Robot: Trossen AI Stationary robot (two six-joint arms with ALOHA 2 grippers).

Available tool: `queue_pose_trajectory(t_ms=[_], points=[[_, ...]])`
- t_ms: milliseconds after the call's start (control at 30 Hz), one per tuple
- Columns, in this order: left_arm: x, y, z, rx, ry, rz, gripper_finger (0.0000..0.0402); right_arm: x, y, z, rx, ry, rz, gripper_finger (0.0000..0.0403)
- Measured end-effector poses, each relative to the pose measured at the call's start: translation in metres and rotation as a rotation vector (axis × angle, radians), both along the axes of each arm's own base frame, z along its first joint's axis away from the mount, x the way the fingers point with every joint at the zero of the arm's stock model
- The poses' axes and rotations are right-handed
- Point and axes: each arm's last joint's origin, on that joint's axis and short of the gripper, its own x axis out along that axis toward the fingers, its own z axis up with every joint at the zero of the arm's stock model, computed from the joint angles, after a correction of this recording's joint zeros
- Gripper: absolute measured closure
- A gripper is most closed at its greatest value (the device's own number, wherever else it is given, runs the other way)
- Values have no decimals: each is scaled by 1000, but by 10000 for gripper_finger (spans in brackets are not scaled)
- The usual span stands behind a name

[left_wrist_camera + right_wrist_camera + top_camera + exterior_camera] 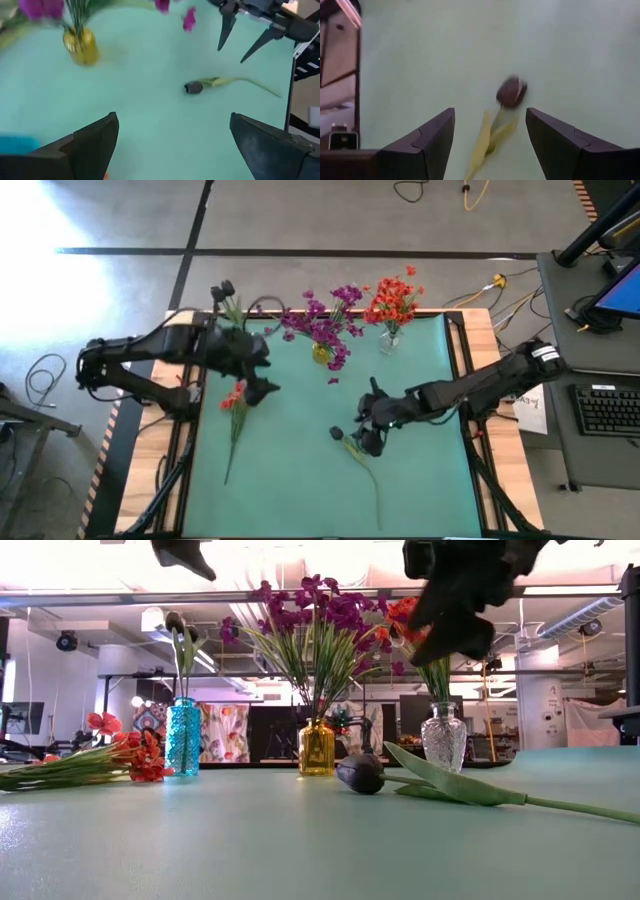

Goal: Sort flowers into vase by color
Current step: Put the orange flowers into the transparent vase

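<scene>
right gripper (490, 142) hangs spread over the dark-budded flower (510, 92), its stem between the fingers; left gripper (172, 145) spread wide, beside the orange flowers (235, 400).

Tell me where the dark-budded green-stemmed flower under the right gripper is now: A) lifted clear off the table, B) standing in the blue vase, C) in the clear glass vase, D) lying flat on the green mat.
D: the dark-budded flower lies flat on the green mat, with the open right gripper poised above it, not gripping it.
</scene>
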Motion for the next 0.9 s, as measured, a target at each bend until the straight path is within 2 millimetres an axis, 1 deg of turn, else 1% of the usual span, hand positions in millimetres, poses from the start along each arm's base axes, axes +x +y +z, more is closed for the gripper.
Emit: queue_pose_trajectory(t_ms=[167, 267, 367, 467, 633, 767, 900], points=[[-10, -36, -7, -63, 72, 72, 35, -1, 20, -5, 22, 138, -5, 167], [-15, -55, -14, -97, 97, 99, 35, -3, 36, -8, 27, 168, 23, 169], [-18, -72, -28, -127, 146, 139, 35, -6, 50, -6, 32, 158, 58, 170], [-23, -85, -48, -155, 203, 177, 35, -11, 62, -5, 51, 160, 68, 170], [-31, -94, -87, -185, 311, 291, 35, -20, 77, -4, 70, 158, 76, 170], [-39, -94, -121, -187, 381, 395, 35, -25, 84, -4, 69, 152, 60, 170], [-44, -92, -154, -190, 413, 482, 35, -27, 88, -4, 61, 139, 42, 170]])
